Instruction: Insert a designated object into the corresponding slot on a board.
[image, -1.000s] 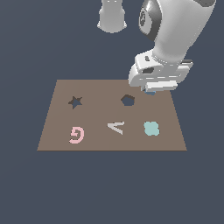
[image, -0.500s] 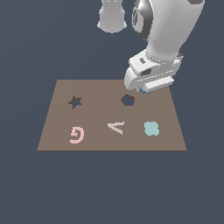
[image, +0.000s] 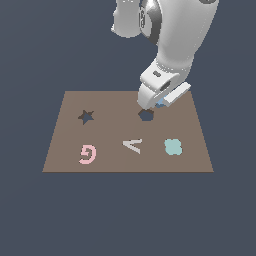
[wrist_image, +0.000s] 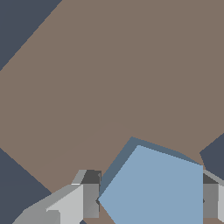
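Jaws pinched on our small light-blue pentagon-shaped block (wrist_image: 155, 188), one grey finger (wrist_image: 90, 194) pressed to each side.

We see our gripper (image: 158, 104) holding that block above the flat brown rectangular board (image: 65, 145), just beside the dark pentagon-shaped cutout (image: 146, 115), toward the exterior view's right. On the board sit a dark star-shaped cutout (image: 86, 117), pink G (image: 87, 153), white V (image: 132, 145) and teal clover piece (image: 173, 147).

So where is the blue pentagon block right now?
The blue pentagon block is held between the gripper's fingers, above the brown board, just toward the exterior view's right of the pentagon cutout.
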